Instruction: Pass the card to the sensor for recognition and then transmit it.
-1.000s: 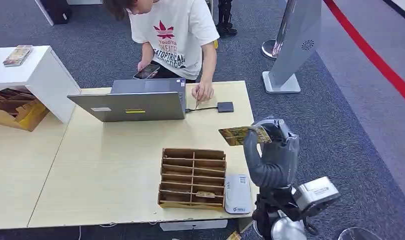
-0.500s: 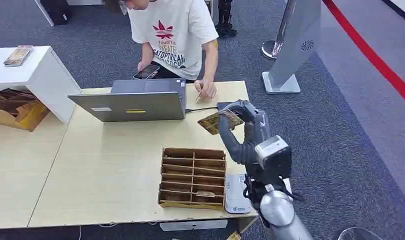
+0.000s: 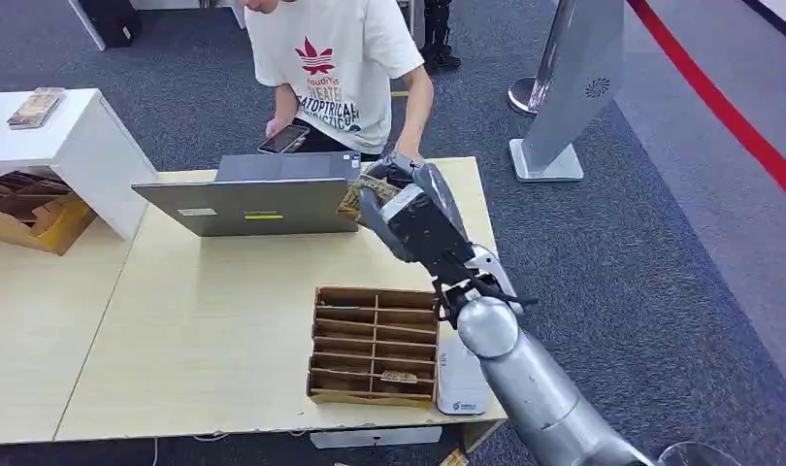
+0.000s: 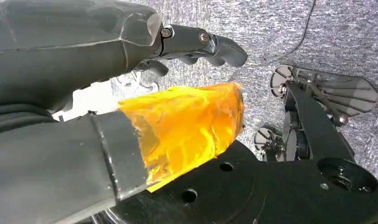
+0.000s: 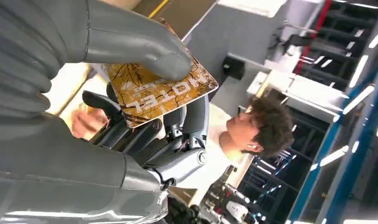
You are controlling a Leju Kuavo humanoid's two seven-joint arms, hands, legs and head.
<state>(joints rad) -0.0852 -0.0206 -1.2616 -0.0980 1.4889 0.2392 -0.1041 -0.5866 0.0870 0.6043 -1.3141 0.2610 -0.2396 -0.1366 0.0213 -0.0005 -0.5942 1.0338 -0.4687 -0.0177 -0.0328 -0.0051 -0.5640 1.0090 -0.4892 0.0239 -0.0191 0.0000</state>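
My left hand (image 4: 131, 93) is hanging over the carpet, its fingers apart and gripping nothing. Beside the laptop (image 3: 263, 199) and short of the person (image 3: 336, 68) at the table's (image 3: 195, 311) far edge, my right hand (image 3: 409, 209) is pinching the card (image 5: 157, 91) between thumb and fingers, above the table's far right part.

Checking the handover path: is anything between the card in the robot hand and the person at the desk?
Nothing visible blocks it. The right robot hand holds the card at the right end of the open laptop, whose screen stands beside the card, with the person right behind the table edge.
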